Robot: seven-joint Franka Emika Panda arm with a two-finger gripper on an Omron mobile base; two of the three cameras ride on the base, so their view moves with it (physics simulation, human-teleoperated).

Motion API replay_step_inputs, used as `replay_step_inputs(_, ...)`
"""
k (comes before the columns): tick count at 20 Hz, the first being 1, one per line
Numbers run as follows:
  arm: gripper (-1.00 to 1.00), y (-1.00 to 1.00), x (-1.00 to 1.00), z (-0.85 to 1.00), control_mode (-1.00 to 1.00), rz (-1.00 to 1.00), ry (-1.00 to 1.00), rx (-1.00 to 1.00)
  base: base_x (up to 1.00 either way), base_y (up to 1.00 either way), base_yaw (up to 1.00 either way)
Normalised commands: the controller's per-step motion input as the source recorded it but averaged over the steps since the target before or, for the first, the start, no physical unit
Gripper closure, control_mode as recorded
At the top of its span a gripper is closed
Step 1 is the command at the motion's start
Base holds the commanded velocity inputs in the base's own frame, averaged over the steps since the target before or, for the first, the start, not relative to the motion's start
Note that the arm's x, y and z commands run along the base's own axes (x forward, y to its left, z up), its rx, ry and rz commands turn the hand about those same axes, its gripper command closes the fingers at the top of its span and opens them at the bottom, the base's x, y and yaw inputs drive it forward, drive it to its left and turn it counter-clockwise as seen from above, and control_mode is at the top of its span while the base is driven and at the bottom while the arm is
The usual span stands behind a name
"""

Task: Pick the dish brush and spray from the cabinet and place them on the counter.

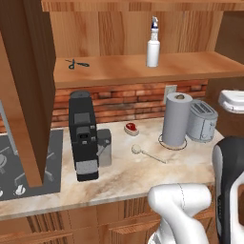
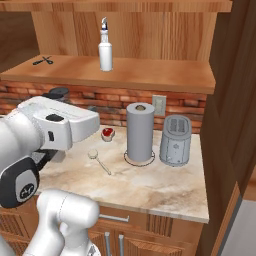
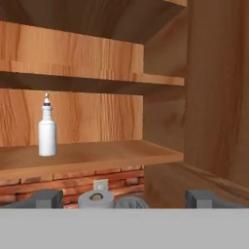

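At the bottom of the hand view, the hand [image 3: 124,198] is level, its 2 fingertips wide apart and empty, facing the spray [image 3: 47,128] upright on the cabinet [image 3: 97,154] shelf at left.

The cabinet [image 1: 28,95] shelf carries scissors [image 1: 77,64] left and the spray [image 1: 153,47] right, while the counter [image 1: 143,176] bears the dish brush [image 1: 147,153], paper towel roll [image 1: 176,119], toaster [image 1: 202,120] and coffee machine [image 1: 83,136].
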Motion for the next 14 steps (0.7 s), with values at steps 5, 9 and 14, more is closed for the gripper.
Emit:
replay_step_inputs(5,-1.0,0.25,-0.37,0.29,-1.0,0.0,-0.2,0.13,0.0,0.0,0.0)
replay_step_inputs(9,-1.0,0.3,-0.22,0.28,-1.0,0.01,-0.15,0.09,0.0,0.0,0.0)
replay_step_inputs(14,-1.0,0.3,-0.03,0.32,-1.0,0.05,-0.05,0.02,0.0,0.0,0.0)
